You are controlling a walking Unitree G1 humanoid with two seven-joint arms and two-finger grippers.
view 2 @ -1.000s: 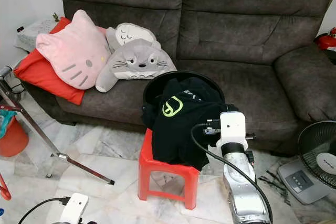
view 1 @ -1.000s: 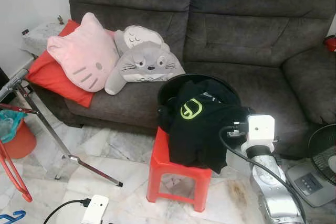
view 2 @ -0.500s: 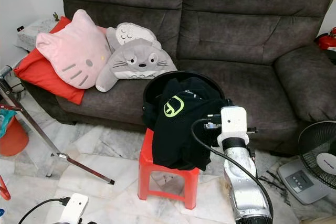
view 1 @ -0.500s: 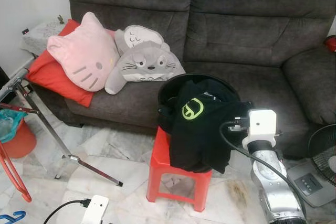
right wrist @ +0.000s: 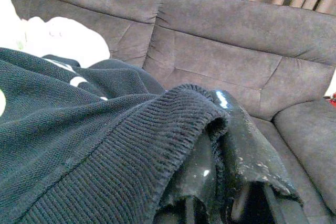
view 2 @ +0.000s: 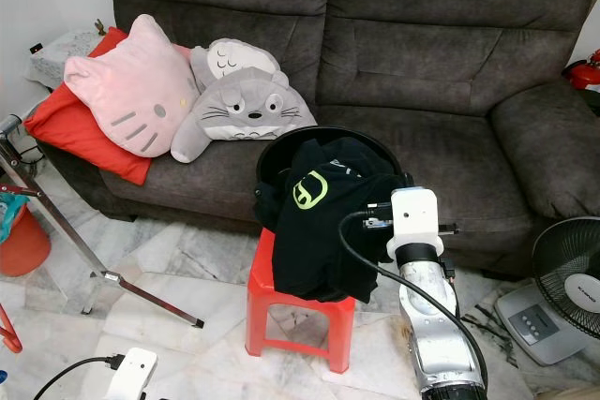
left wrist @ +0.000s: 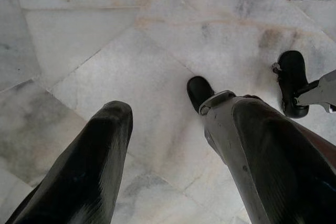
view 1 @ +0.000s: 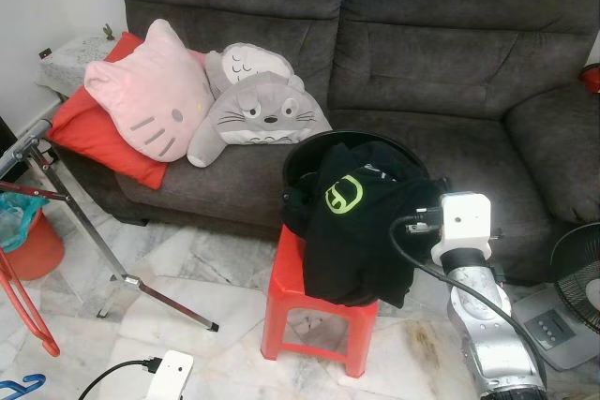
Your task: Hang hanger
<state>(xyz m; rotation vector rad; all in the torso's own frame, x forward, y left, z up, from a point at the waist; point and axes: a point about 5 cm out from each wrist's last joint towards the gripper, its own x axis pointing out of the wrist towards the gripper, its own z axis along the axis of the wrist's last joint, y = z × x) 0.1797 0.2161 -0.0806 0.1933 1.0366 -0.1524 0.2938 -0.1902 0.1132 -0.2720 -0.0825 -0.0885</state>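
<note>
1. Red plastic stool [view 1: 314, 302]: being used as the reference landmark, standing on the marble floor [view 1: 202, 264] just in front of the dark grey sofa [view 1: 450, 53].
2. Black basket [view 1: 305, 158]: being carried on the stool's top, with black clothing piled in it.
3. Black garment with a green logo [view 1: 352, 222]: being draped out of the basket and down the stool's front; its ribbed knit edge is being pinched by the right gripper [right wrist: 223, 145], whose fingers are closed on the cloth.
4. Right arm [view 1: 473, 297]: being held up just to the right of the stool, its white wrist block touching the garment's right side.
5. Left gripper [left wrist: 173, 145]: being hung low over the floor, to the left of and below the stool, its two black fingers [left wrist: 94, 166] spread wide with nothing between them.
6. Pink cat cushion [view 1: 150, 91], grey Totoro cushion [view 1: 258, 110] and red pillow [view 1: 89, 133]: being rested on the sofa seat, behind and left of the stool.
7. Metal rack leg [view 1: 103, 250]: being stood well left of the stool.
8. Red hanger [view 1: 23, 311]: being seen far left of the stool, beside the rack leg, at the picture's edge.
9. Floor fan [view 1: 572, 297]: being stood right of the stool.
</note>
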